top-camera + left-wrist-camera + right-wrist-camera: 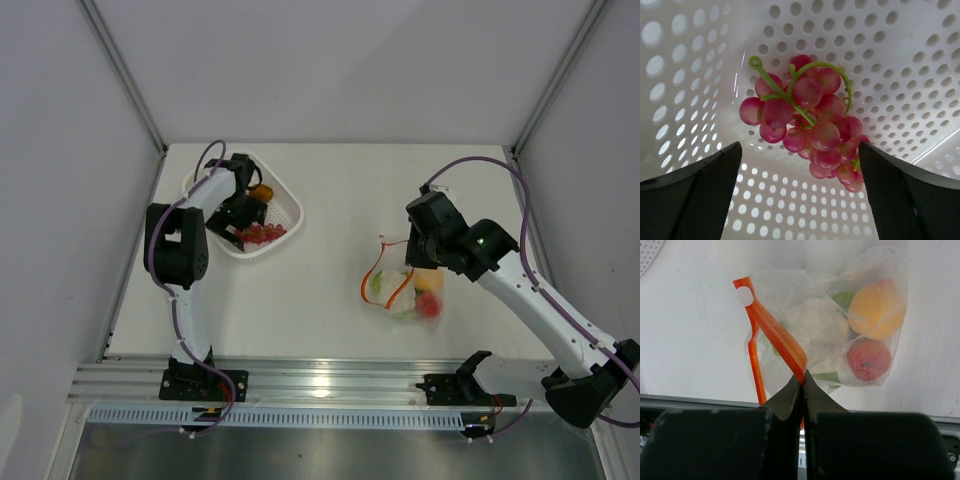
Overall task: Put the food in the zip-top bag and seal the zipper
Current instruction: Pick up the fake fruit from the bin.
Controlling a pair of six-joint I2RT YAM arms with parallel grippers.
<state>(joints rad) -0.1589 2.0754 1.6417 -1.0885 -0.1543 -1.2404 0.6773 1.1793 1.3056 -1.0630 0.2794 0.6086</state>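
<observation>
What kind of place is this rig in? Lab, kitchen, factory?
Most likely a robot lab test cell, not a kitchen: a bare white table boxed in by plain panels, a left arm and right arm bolted to a metal rail, and toy grapes in a basket.

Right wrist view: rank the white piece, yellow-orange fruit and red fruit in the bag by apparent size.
1. white piece
2. yellow-orange fruit
3. red fruit
The white piece's outline is blurred, so first and second are close.
</observation>
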